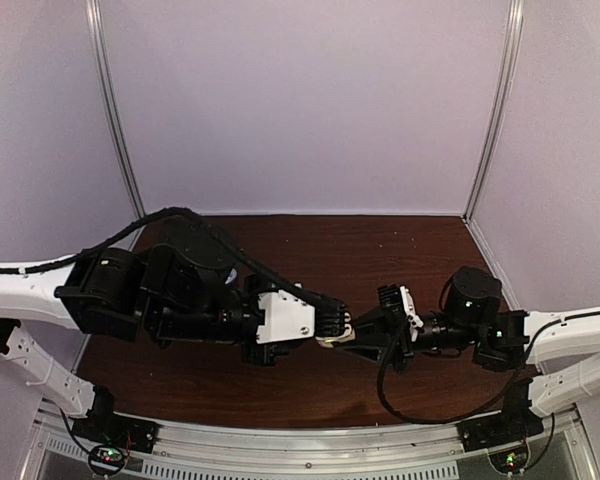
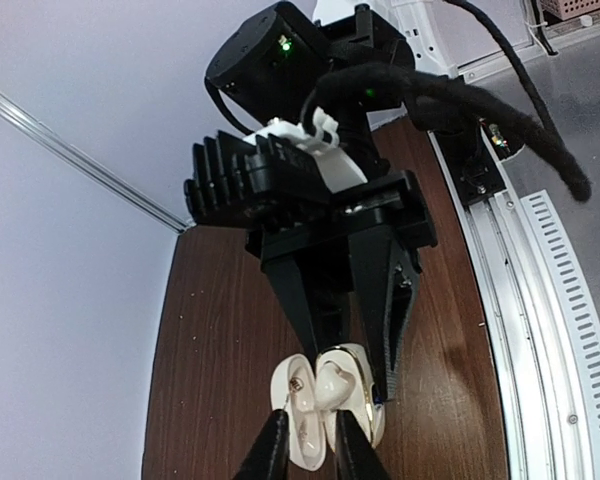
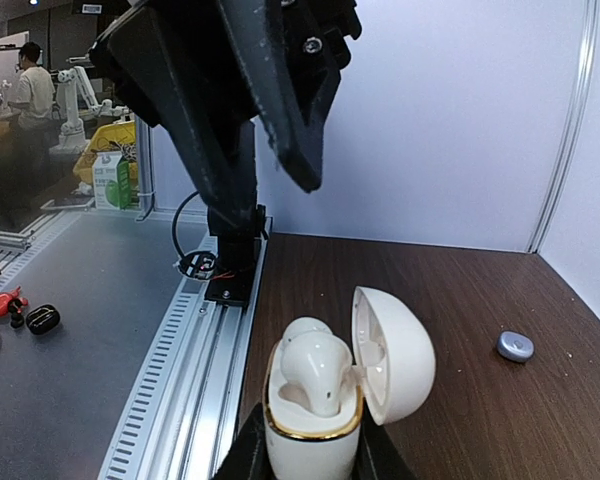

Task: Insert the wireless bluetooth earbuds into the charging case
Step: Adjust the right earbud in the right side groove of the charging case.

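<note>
**Open case pinched in the right claw, left claw spread above it**

The charging case (image 3: 305, 452) is a smooth, glossy cream shell, egg-shaped, with a thin gold band (image 3: 310, 432) round the mouth of its lower half. Its domed lid (image 3: 395, 355) is hinged open to one side and shows a moulded, hollowed inner face. A white earbud (image 3: 315, 370), rounded and glossy with a small dark dot on its side, sits in the mouth of the case. Behind it is a second pale hump that I cannot identify.

A small, rounded grey-blue object lies alone on the dark brown wood-grain table (image 3: 460, 290), well apart from the case. A ribbed aluminium rail (image 3: 195, 380) runs along the table's near edge.

The right claw (image 3: 311, 464) is pressed onto the lower half of the case. One black finger bears on each flank below the gold band, and the case is held upright above the table.

The left claw (image 2: 312, 425) faces it. Its tapered black fingers (image 2: 270, 455) stand a narrow gap apart with nothing pinched between them. In the left wrist view the lid lines up with that gap. In the right wrist view the fingers hang above the case and no finger is on the lid.
</note>
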Robot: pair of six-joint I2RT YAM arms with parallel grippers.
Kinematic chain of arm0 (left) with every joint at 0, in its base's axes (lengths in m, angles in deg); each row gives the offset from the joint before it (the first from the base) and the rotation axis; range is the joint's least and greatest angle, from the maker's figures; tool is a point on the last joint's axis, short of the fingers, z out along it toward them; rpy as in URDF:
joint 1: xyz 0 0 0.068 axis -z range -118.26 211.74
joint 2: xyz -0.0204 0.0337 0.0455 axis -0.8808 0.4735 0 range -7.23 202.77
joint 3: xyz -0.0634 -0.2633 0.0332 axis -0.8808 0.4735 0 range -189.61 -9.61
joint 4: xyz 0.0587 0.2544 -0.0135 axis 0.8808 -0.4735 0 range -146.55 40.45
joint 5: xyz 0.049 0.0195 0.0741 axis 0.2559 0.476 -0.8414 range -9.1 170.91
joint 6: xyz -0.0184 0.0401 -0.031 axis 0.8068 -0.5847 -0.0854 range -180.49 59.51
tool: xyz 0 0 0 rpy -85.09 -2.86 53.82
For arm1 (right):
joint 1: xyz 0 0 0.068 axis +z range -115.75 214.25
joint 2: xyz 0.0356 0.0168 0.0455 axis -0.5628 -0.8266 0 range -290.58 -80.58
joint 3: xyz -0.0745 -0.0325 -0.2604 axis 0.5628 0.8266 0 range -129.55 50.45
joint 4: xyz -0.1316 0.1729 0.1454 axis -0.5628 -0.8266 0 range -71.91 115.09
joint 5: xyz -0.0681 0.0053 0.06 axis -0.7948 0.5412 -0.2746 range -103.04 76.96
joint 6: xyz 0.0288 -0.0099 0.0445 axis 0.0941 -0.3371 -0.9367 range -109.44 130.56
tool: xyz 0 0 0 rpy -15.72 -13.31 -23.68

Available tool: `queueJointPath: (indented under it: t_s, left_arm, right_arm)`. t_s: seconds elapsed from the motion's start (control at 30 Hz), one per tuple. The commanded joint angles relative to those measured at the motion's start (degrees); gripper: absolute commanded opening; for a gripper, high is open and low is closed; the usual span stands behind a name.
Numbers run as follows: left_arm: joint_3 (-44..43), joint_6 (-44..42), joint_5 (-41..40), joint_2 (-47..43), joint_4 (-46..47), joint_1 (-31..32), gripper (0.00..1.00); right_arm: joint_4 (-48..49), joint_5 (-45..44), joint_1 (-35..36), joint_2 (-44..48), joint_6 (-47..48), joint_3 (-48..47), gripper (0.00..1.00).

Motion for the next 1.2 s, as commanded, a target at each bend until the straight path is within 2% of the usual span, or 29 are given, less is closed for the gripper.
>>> queueJointPath:
  t_s: [0.0,0.77,1.17]
  left_arm:
    - [-2.5,0.9,0.5,1.1,-0.3,-0.7,0.19]
    - [-3.8,-0.5,2.7,5.2,-4.4,-1.6,0.18]
    - [-5.2,-1.4,5.3,6.5,-6.2,-1.6,0.13]
  right_arm:
    - [-1.0,-0.9,0.8,0.5,1.0,-2.0,0.00]
    - [-3.1,-0.9,1.8,0.2,1.9,-3.4,0.00]
    - [-3.0,-1.5,2.0,0.3,1.9,-3.4,0.00]
